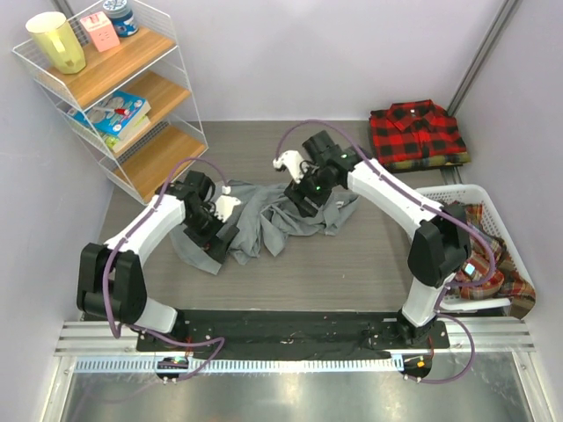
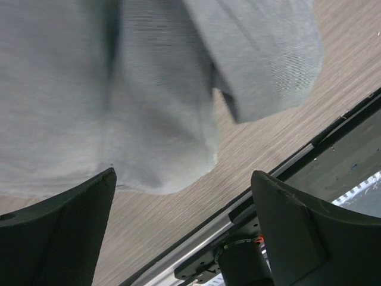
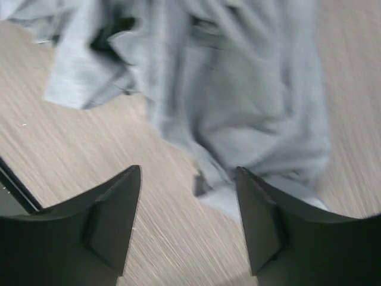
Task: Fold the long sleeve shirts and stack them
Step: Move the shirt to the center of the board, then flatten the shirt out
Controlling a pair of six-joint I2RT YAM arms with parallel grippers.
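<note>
At the right edge of the top view, a white basket holds crumpled orange-brown-teal plaid shirts, one spilling over its lower right rim. Above it, in the upper right, the red-and-black checked shirt lies folded on another folded shirt (only that one's edge shows). At upper left, a wire shelf rack carries a yellow cup, a pink box and a jar on its top board, and books on the middle one.

The grey shirt lies rumpled at the middle of the wood-grain table, between the two arms. The left gripper hangs over its lower left part, fingers wide apart with nothing between them. The right gripper hangs over its upper right part, fingers apart, with cloth beneath but not pinched. Pale walls enclose the table on three sides.
</note>
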